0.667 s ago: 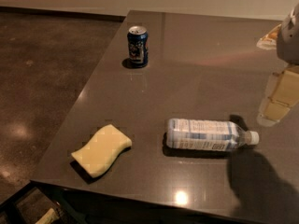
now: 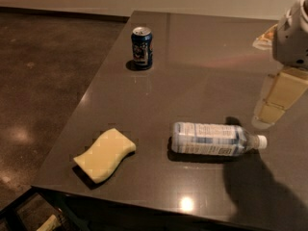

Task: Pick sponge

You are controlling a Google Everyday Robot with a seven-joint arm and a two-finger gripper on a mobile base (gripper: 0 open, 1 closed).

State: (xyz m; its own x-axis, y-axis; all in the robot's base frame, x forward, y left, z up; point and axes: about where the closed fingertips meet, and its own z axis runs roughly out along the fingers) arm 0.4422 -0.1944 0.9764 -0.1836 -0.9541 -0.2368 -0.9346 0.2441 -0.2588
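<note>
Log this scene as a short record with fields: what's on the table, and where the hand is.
surface: dark table
sponge: pale yellow, flat, near front left corner, untouched
water bottle: on its side, right of sponge
can: upright, far left
hand: right edge, above table, apart from sponge

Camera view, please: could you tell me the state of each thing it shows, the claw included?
sponge: lying flat near the table's front left corner, untouched.
water bottle: on its side, capped, cap pointing right.
can: upright, far left.
claw: above the table at the right, far from the sponge.
</note>
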